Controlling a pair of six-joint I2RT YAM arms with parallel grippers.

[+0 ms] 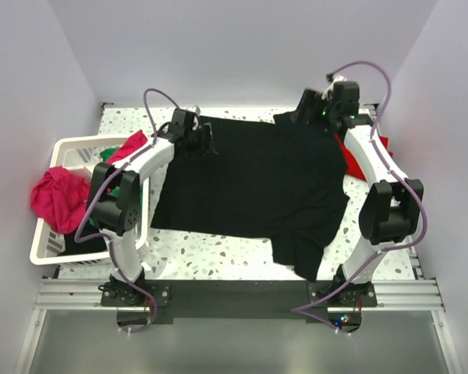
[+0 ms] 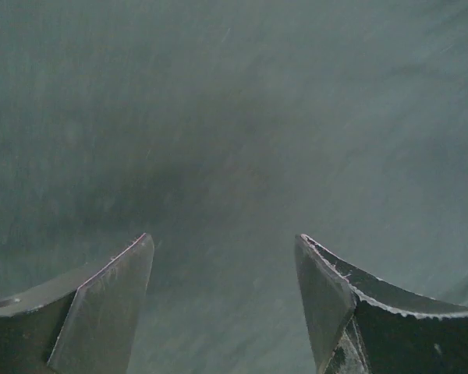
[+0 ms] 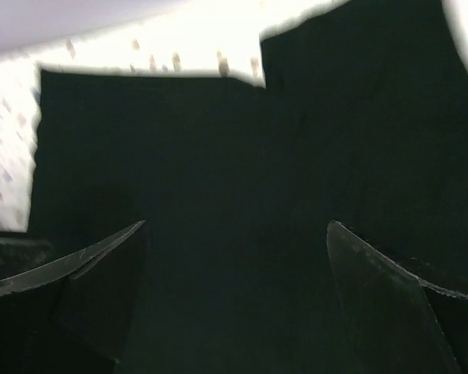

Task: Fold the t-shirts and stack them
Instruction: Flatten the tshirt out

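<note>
Fingers [image 2: 101, 304] (both pairs parted wide) hang over spread black t-shirt [image 1: 249, 179].

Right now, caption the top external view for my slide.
Both jaws open above a black t-shirt spread on the speckled table; magenta shirt draped on white basket, left.

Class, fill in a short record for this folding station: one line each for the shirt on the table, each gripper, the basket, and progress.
Shirt on table: black t-shirt, spread out, unfolded
Left gripper: left gripper open, over the shirt's far left part, holding nothing
Right gripper: right gripper open, over the shirt's far right part, holding nothing
Basket: white laundry basket at the table's left; magenta shirt draped over its rim, magenta cloth at its far end
Progress: one folded red shirt at the table's far right
</note>
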